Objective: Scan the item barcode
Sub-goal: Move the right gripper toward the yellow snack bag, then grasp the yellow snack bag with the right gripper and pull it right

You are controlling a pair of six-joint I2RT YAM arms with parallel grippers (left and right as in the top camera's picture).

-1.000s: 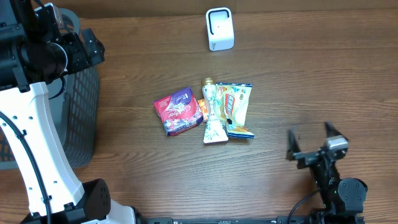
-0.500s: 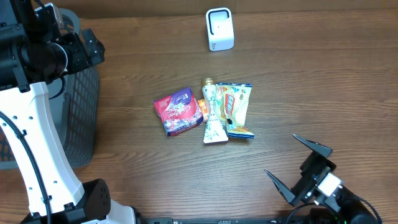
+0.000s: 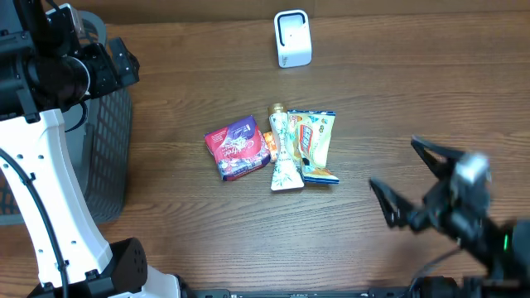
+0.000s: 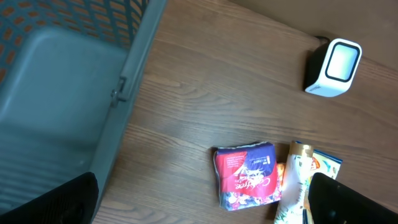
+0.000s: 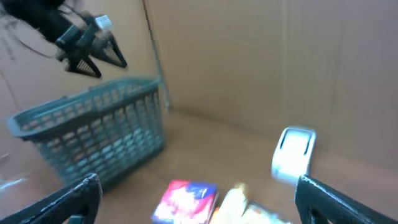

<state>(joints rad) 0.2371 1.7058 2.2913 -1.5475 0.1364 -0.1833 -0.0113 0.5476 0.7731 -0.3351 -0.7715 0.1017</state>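
Right end effector (image 3: 393, 163) splayed wide, empty, over bare brown wooden tabletop (image 3: 431, 91) | left end effector (image 3: 126, 60) agape too (above grey mesh basket (image 3: 112, 153), left edge) | red-purple packet (image 3: 238, 148) mid-tabletop, white boxy scanner (image 3: 292, 38) near far edge

The table (image 3: 414, 83) is brown wood-grain board, smooth with a dull sheen. The scanner (image 3: 292, 38) is white, glossy moulded plastic. The red and purple packet (image 3: 238, 148) and the yellow pouch (image 3: 315, 145) are shiny printed film, creased (the pouch crinkled at its seams). The white tube (image 3: 282, 153) looks like smooth plastic with a gold-toned cap (image 3: 277, 108). The basket (image 3: 108, 157) is matt grey-green plastic lattice. The left arm (image 3: 50, 190) wears a smooth white shell over matt black parts.
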